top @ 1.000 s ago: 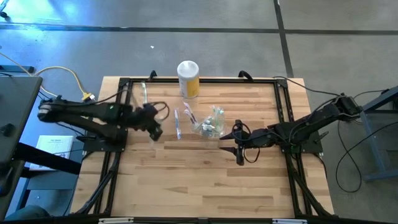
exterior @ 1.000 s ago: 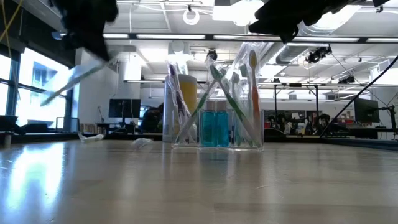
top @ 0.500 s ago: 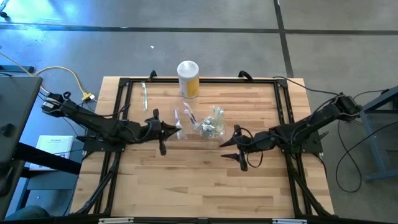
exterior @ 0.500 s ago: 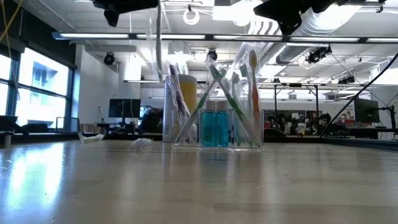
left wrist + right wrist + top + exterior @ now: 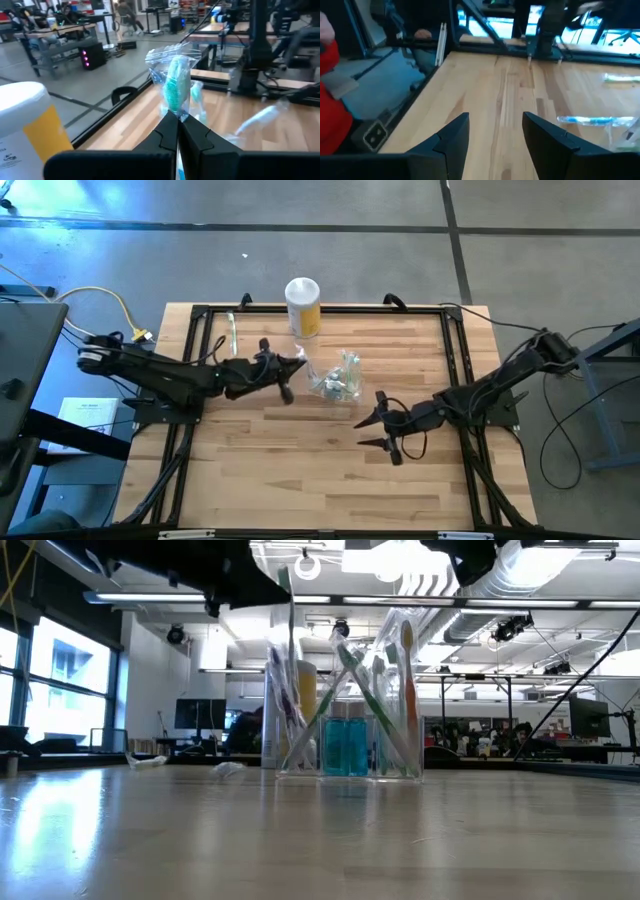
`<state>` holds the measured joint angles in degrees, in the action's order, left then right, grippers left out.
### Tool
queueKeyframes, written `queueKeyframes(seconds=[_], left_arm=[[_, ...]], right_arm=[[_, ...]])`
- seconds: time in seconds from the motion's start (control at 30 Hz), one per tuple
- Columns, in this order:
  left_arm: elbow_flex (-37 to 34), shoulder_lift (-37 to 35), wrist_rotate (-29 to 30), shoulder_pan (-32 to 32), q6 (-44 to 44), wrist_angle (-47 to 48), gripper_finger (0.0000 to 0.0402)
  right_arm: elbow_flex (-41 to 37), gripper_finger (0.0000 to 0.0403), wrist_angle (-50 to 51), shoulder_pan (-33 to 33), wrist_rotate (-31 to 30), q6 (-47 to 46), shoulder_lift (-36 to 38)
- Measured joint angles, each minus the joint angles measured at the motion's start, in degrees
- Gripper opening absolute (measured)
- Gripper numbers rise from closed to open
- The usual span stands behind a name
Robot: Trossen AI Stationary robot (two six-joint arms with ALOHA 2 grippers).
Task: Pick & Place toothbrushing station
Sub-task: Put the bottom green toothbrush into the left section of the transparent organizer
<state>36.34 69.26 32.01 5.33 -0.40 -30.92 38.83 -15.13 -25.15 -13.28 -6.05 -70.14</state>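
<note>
Pale wooden table [image 5: 300, 470] inside a black frame. Left gripper [image 5: 297, 363] is clamped on a clear-wrapped teal toothbrush [image 5: 176, 90], held just beside the small clear plastic holder [image 5: 337, 383] mid-table. Step in hand, as judged: insertion. The brush hangs near upright, long axis vertical, in the low view [image 5: 290, 630]. Next move calls for lowering it into the holder. Right gripper [image 5: 373, 431] waits nearby, jaws apart, empty.

The light wooden table [image 5: 300, 470] with its black frame carries the clear holder [image 5: 338, 380] near its middle. Behind the holder, toward the far edge, stands a yellow canister [image 5: 303, 307]. A wrapped toothbrush [image 5: 231, 332] lies left of the canister, well apart.
</note>
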Motion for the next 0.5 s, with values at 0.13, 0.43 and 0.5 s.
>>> queueKeyframes(seconds=[0.13, 0.43, 0.5], left_arm=[[0.0, 1.2, -1.0, -1.8, -0.9, -1.6, 0.0000], [0.0, 2.9, -3.4, -2.7, -4.5, -0.1, 0.0000], [0.0, 4.7, -3.4, -2.7, -5.3, -0.4, 0.0000]], right_arm=[[0.0, 0.0176, 0.2, -0.8, 0.0, 0.2, -1.0], [0.0, 0.0176, 1.6, -0.9, -0.1, -1.4, -1.5], [0.0, 0.0176, 1.5, -0.9, -0.1, -1.4, -1.5]])
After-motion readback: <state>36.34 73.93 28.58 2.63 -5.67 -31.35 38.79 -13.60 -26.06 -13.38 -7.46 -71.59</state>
